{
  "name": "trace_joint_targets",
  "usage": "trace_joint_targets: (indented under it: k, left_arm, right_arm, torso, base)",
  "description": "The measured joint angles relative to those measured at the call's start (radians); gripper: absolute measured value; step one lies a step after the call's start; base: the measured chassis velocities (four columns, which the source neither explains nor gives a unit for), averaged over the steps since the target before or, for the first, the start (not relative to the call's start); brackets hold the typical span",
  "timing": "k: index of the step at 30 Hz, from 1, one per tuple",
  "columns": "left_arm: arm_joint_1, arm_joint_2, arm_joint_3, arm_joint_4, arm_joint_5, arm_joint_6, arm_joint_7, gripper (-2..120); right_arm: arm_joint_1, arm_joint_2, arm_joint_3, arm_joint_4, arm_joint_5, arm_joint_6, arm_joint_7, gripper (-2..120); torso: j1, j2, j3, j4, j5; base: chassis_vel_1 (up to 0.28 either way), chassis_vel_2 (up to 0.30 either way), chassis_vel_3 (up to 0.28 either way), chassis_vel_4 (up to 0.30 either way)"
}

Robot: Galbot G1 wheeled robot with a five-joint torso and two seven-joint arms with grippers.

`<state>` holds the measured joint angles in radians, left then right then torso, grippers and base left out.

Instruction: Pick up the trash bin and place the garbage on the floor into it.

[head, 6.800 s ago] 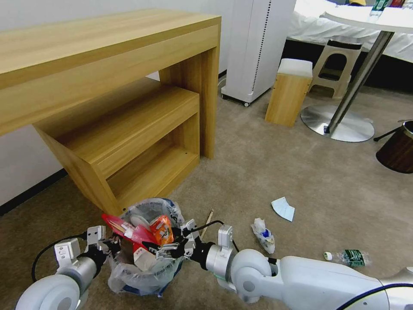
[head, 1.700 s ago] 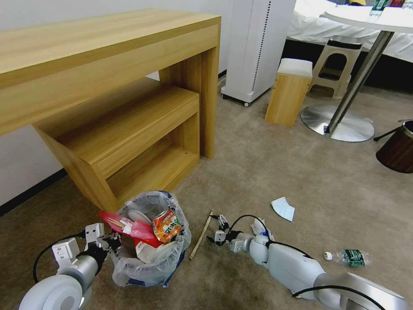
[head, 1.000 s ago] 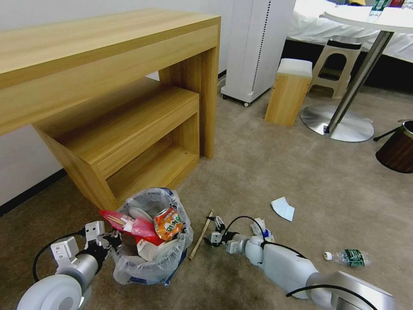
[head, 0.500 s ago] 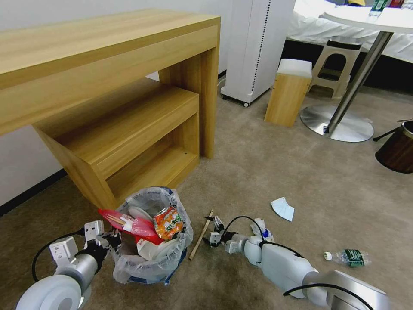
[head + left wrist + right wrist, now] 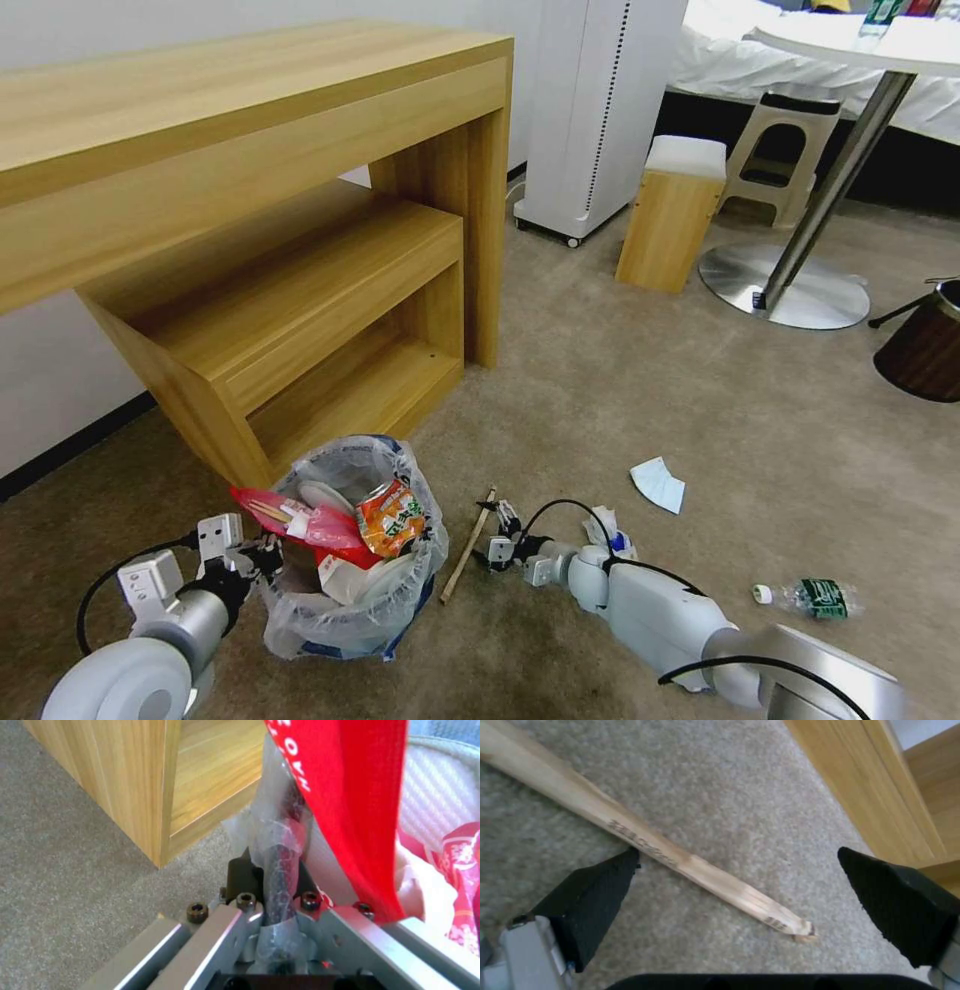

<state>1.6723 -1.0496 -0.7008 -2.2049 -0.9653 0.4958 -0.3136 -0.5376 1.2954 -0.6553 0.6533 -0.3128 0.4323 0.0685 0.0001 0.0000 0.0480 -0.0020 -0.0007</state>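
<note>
Wooden stick (image 5: 469, 545) on the beige carpet floor (image 5: 640, 400) is the target as the right tool (image 5: 497, 536) sits low over it, its black pads spread wide to either side of the stick's splintered end (image 5: 700, 868) in the right wrist view, one pad touching the wood, nothing gripped yet. Seconds ago this tool was over the trash bin's mouth; it has since dropped to the floor beside the bin and in the last second has barely crept along the stick, a sign that it is lined up and only the closing remains.

Off to the robot's left, the left tool (image 5: 262, 560) is clenched on the trash bin's rim (image 5: 280, 870), pinching the crinkled clear liner with it. The trash bin (image 5: 350, 560) has slid a little toward the low wooden shelf unit (image 5: 300, 330) since the right arm left it, and now stands on the carpet just off that unit's front corner, tilted slightly, already stuffed with a red wrapper (image 5: 300, 525), an orange can (image 5: 392, 520) and white cups.

Still loose on the floor are a crumpled white cup with blue print (image 5: 606, 528) just behind the right arm, a pale blue paper (image 5: 658, 484) farther out, and a clear bottle (image 5: 810, 597) well apart to the right. By that count the job looks past halfway, with four pieces left to lift.
</note>
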Motion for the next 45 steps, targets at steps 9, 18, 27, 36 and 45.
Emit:
trace_joint_targets:
  k: [9,18,27,36,45]
  left_arm:
    - [0.001,-0.005,0.004,-0.001,0.004,-0.001,0.001,0]
    - [0.005,-0.006,0.002,-0.006,0.004,-0.001,0.001,0]
    - [0.007,-0.009,0.004,-0.009,0.007,-0.001,0.002,0]
    - [0.005,-0.008,0.005,-0.007,0.007,-0.002,0.002,0]
    - [0.000,-0.008,0.008,0.001,0.007,-0.006,0.003,0]
  right_arm:
    - [0.005,-0.003,0.000,0.003,0.006,-0.002,-0.001,99]
    - [0.005,-0.003,0.002,0.004,0.006,-0.001,-0.001,99]
    - [-0.002,-0.005,0.004,0.004,0.005,0.000,0.001,99]
    - [0.001,0.008,0.002,-0.017,0.000,0.004,0.002,99]
    - [0.005,0.014,0.002,-0.028,-0.002,0.008,0.007,96]
  torso:
    - [0.000,0.000,0.000,-0.0001,-0.0001]
    - [0.000,0.000,0.000,-0.0001,-0.0001]
    - [0.000,0.000,0.000,-0.0002,-0.0001]
    - [0.000,0.000,0.000,-0.0002,-0.0001]
    - [0.000,0.000,0.000,-0.0002,-0.0001]
  base:
    - [0.000,0.000,0.000,0.000]
    - [0.000,0.000,0.000,0.000]
    - [0.000,0.000,0.000,0.000]
    - [0.000,0.000,0.000,0.000]
    - [0.000,0.000,0.000,0.000]
